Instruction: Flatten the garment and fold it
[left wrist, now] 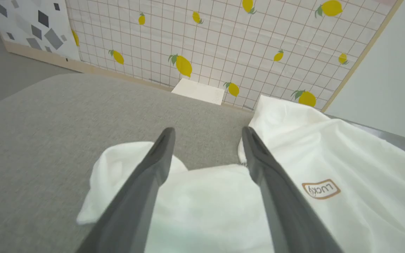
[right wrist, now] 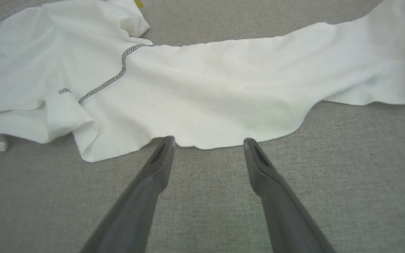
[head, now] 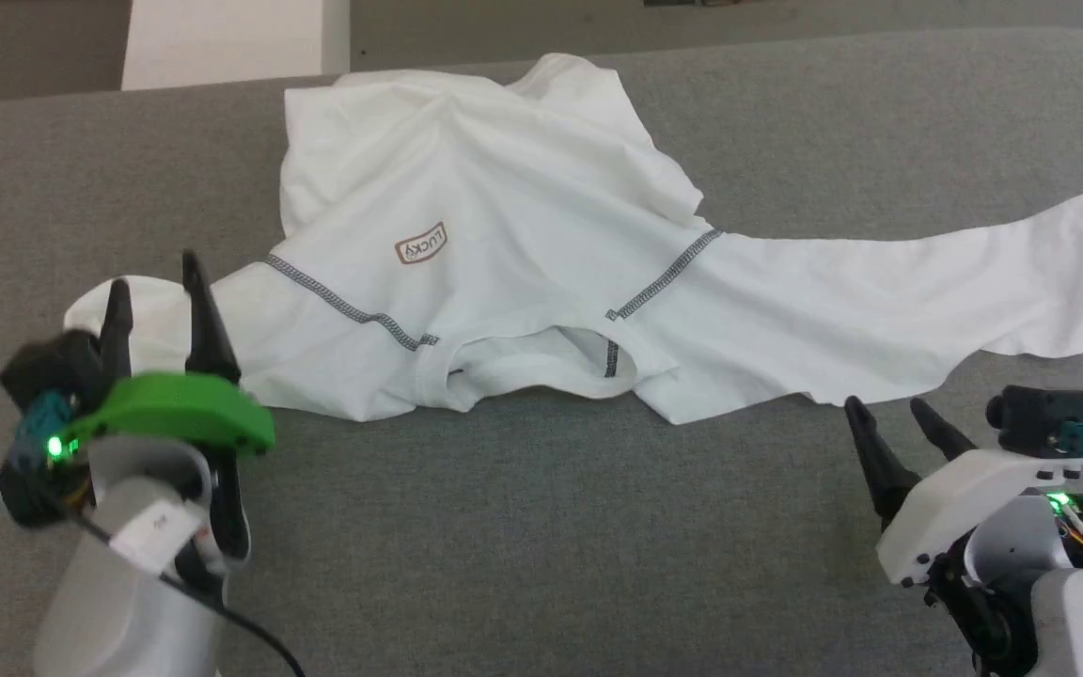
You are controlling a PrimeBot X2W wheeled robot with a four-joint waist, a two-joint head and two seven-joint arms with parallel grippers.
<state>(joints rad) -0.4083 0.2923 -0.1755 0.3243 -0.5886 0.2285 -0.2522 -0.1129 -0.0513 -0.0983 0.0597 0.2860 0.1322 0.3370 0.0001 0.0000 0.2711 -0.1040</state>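
Observation:
The garment [head: 523,254], a white T-shirt with dark zigzag seams and a brown-bordered logo patch [head: 420,244], lies crumpled on the grey surface, one sleeve stretched out to the right and its collar facing me. My left gripper [head: 154,287] hovers open over the bunched left sleeve [left wrist: 118,165], its fingers apart with nothing between them. In the left wrist view the garment [left wrist: 329,158] spreads to the right of the left gripper [left wrist: 207,135]. My right gripper [head: 889,409] stands open just short of the garment's near hem [right wrist: 209,140], with the right gripper [right wrist: 207,142] holding nothing.
The grey padded surface [head: 551,545] runs wide in front of the shirt. A rigid white box [head: 222,42] stands past the far edge, seen as a white box [left wrist: 199,91] against a lemon-patterned grid panel [left wrist: 223,42].

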